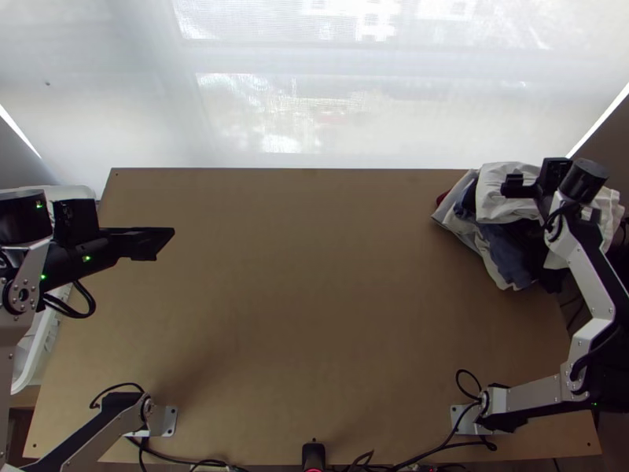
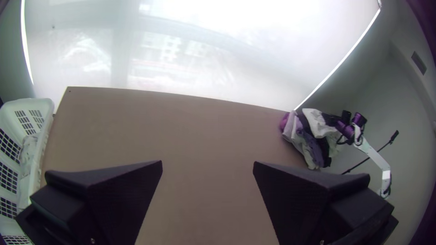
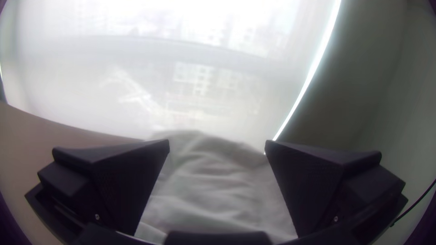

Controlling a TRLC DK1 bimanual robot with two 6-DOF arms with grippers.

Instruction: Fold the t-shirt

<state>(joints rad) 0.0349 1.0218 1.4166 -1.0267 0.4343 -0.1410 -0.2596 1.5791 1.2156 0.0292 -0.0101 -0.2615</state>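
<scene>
A bunched heap of white, grey, dark blue and black cloth (image 1: 503,244) lies at the upper right of the top view, on the light wooden table (image 1: 314,315); which piece is the t-shirt, I cannot tell; the black right gripper (image 1: 515,186) is above the heap, fingers spread apart; the black left gripper (image 1: 161,242), at middle left, has its fingers released, wide apart; a white plastic basket (image 1: 35,366) stands at the left edge.

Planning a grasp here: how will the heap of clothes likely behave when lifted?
The heap of clothes looks floppy, lying creased and bunched. Its differently coloured pieces overlap, so lifting one may drag others. Part seems to overhang the table and might slip.
</scene>
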